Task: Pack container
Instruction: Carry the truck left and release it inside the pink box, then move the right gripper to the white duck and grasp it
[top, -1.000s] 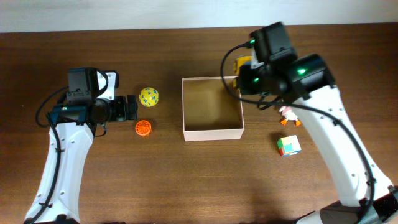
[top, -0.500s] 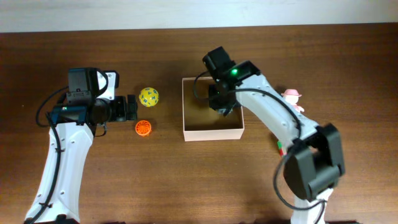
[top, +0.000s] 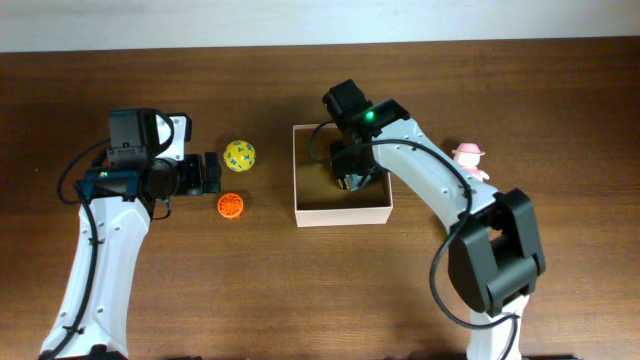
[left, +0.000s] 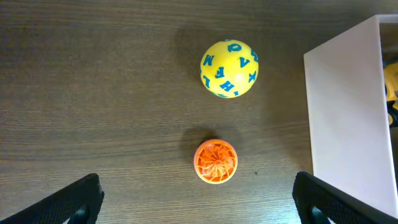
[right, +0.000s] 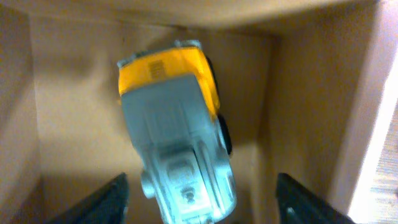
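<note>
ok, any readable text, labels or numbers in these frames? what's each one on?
"M", "A", "H": loose blue capitals printed over the yellow ball. Its other letters are too skewed or turned away to read, and together they spell no word.
Underside of the toy truck: moulded marks, too blurred to read.
No text visible on the orange round piece, the container or the pink toy.

A yellow ball with blue letters (top: 239, 154) sits near a small orange ribbed round piece on my brown wooden counter (top: 300, 290); a pink toy figurine (top: 468, 156) lies well apart.
</note>
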